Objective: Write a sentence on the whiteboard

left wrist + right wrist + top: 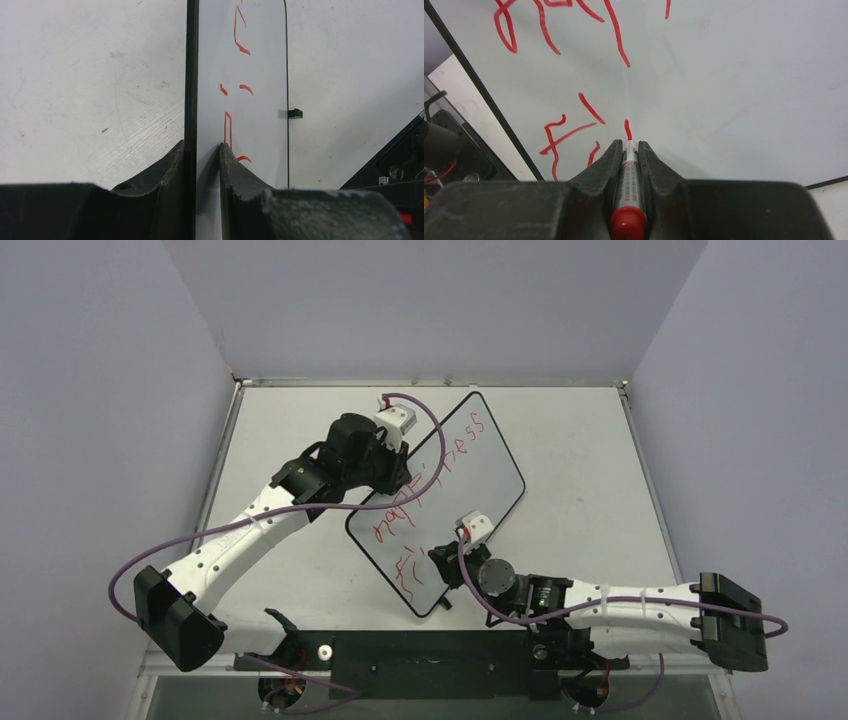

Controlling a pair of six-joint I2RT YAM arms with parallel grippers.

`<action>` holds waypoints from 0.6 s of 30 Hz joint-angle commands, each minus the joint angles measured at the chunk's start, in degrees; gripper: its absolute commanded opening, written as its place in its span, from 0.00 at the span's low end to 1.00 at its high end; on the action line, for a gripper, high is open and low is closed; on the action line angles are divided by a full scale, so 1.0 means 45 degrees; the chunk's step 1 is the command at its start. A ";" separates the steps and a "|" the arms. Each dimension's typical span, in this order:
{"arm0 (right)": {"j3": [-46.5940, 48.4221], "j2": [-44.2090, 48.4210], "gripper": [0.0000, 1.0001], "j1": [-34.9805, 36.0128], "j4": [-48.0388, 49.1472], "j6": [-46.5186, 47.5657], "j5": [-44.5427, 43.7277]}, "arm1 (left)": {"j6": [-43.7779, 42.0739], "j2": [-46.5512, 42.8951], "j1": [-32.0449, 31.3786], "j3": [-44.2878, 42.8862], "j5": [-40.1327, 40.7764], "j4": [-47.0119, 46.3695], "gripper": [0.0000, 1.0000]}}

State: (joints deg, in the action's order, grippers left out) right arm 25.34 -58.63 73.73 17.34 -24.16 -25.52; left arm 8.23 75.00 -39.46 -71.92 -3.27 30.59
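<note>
The whiteboard lies slanted across the middle of the table, glossy white with a thin black rim. Red lettering, the sentence, runs along it, with a second line begun near its near corner. My left gripper is shut on the board's left edge; in the left wrist view the fingers clamp the board edge-on. My right gripper is shut on a red marker, its tip on the board at the end of a short fresh stroke.
A small black clip sits on the board's edge near the front corner. The black base rail runs along the near edge. Grey walls enclose the white tabletop on three sides.
</note>
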 commanded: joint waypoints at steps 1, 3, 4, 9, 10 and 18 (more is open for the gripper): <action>-0.0700 -0.0109 0.00 0.0190 -0.0624 -0.0673 0.0087 | -0.1028 -0.0432 0.0058 -0.0131 0.0981 -0.0474 0.00; -0.0870 -0.0039 0.00 0.0271 -0.0672 -0.0837 0.0044 | -0.1028 -0.0431 0.0066 -0.0143 0.0963 -0.0487 0.00; -0.0917 0.0001 0.00 0.0328 -0.0710 -0.0948 0.0011 | -0.1023 -0.0434 0.0060 -0.0134 0.0961 -0.0488 0.00; -0.1019 0.0156 0.00 0.0484 -0.0873 -0.1070 -0.0114 | -0.1008 -0.0404 0.0076 -0.0132 0.0942 -0.0488 0.00; -0.0991 0.0177 0.00 0.0487 -0.0909 -0.1063 -0.0132 | -0.1008 -0.0404 0.0067 -0.0131 0.0932 -0.0488 0.00; 0.0094 0.0372 0.00 0.0568 -0.1569 -0.0480 -0.0173 | -0.1008 -0.0409 0.0080 -0.0138 0.0941 -0.0484 0.00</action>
State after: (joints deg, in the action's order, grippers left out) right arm 22.50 -57.14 75.90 13.78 -27.66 -25.93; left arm 7.92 74.81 -39.27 -71.92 -3.44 30.41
